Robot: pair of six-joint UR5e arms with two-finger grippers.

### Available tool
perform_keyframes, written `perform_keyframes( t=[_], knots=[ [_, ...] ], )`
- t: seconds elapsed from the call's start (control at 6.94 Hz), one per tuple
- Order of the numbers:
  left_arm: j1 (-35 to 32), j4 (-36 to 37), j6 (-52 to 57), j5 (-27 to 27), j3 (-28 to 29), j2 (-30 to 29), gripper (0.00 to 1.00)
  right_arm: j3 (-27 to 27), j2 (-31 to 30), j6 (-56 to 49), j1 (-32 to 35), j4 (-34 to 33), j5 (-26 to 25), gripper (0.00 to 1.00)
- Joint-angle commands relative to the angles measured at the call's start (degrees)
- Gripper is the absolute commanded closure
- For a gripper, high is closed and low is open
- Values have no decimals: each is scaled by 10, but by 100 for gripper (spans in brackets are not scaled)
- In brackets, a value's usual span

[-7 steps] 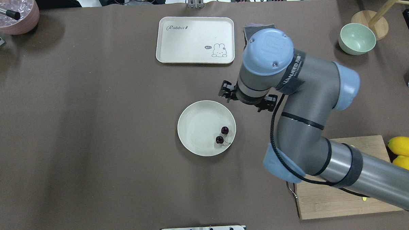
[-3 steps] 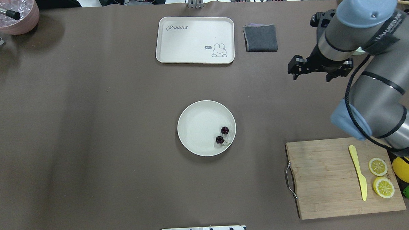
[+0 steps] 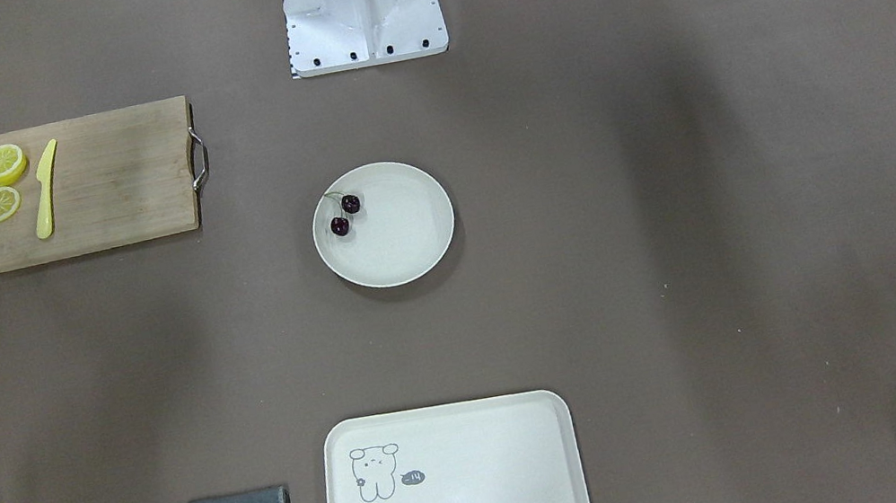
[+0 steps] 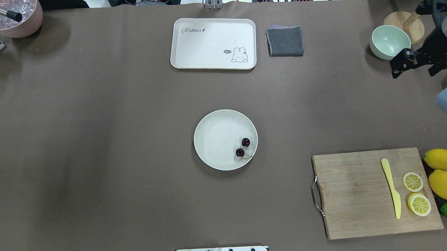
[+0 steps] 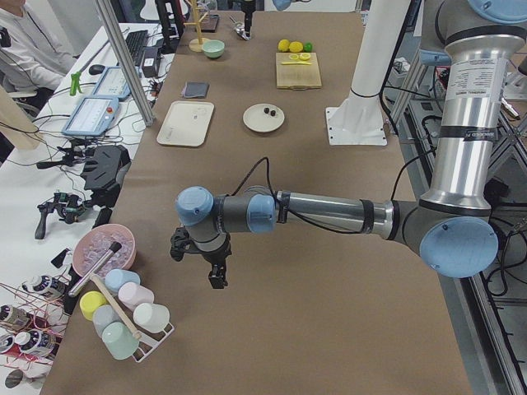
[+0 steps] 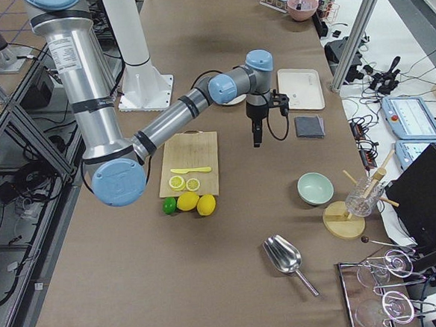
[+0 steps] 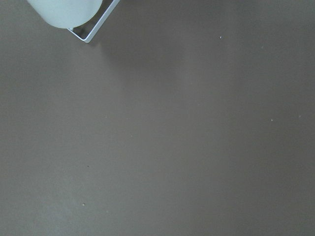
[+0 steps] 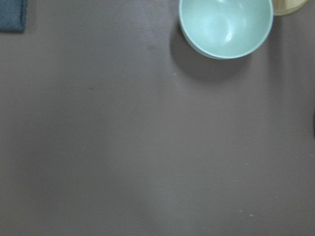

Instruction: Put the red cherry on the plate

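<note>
The red cherry (image 4: pixel 243 147), a pair of dark glossy fruits joined by thin stems, lies inside the round off-white plate (image 4: pixel 212 131) at mid-table, near its right rim. It also shows as the cherry (image 3: pixel 344 214) on the plate (image 3: pixel 410 244) in the front view. Nothing touches it. My right gripper (image 6: pixel 256 138) hangs pointing down, far from the plate; its black wrist parts (image 4: pixel 405 62) show at the overhead view's right edge, and it is open. My left gripper (image 5: pixel 216 278) hovers over the table's far left end; its state cannot be judged.
A cream tray (image 4: pixel 213 43) and a grey cloth (image 4: pixel 285 41) lie at the back. A pale green bowl (image 4: pixel 389 41) sits back right. A cutting board (image 4: pixel 356 195) with a yellow knife (image 4: pixel 391 188), lemon slices and whole lemons (image 4: pixel 441 160) is front right. A pink bowl (image 4: pixel 15 21) stands back left.
My right arm has swung away from beside the plate to the table's right edge, uncovering the cloth, bowl and cutting board. The cherry has stayed still on the plate.
</note>
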Motion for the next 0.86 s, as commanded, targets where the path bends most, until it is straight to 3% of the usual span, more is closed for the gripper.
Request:
perform_keyframes(
  t=[0.0,0.14,0.43,0.72],
  knots=[
    [7,3,-6,-1,-1,-3,1,-23,-100,-226,131,0,33,0],
    [7,0,-5,-2,-1,-2,1,-52,-152,-304,168,10,17,0],
    [7,-24,-5,-2,0,4,1,-96,-203,-332,192,18,15,0],
    [7,-26,-5,-3,-3,4,1,-102,-202,-332,202,58,4,0]
  ],
)
